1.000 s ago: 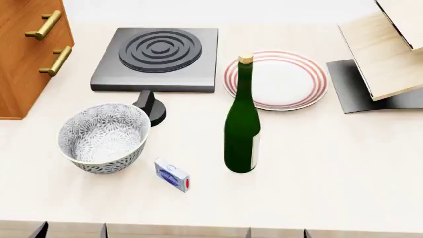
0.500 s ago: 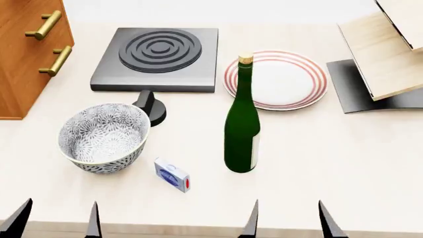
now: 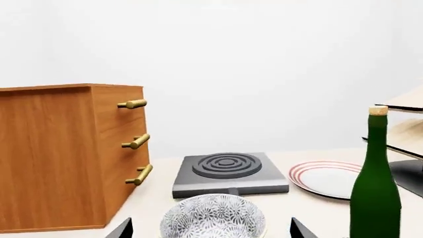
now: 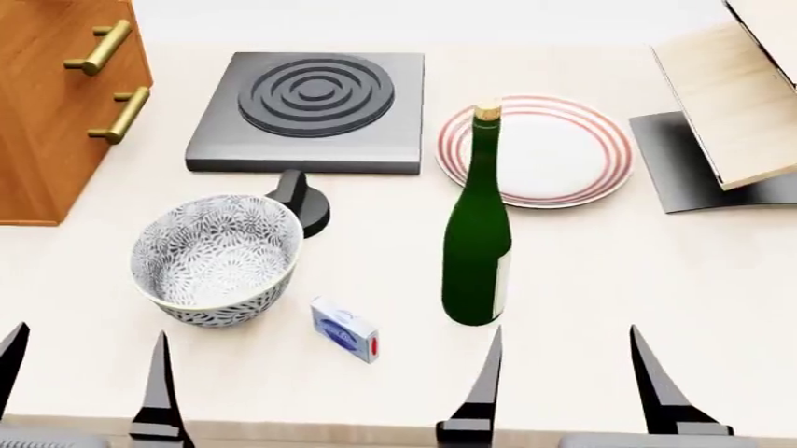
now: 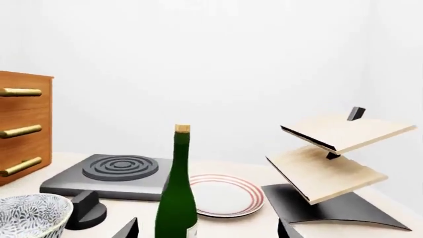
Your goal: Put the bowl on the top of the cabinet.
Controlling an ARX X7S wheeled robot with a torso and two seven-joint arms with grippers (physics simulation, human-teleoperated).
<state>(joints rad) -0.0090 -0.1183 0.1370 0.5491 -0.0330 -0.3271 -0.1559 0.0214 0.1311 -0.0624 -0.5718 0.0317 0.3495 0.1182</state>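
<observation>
Bowl [image 4: 218, 259] is seen at lower left of the head view, upright on the pale surface [image 4: 622, 280], just beside a dark knob [image 4: 302, 199] and a small blue box [image 4: 345, 329]. Deep, round, leaf-patterned; apparently glazed. Cabinet [image 4: 56, 103], boxy wood-grain with brass handles, is at upper left. Left pincer [image 4: 81, 378] and right pincer [image 4: 561, 378] are held spread wide at the bottom edge, nothing gripped. Judged step: approach, grasp not yet made. Next, the left pincer would need closing over the bowl's thin rim, clear of the green bottle [image 4: 479, 233].
</observation>
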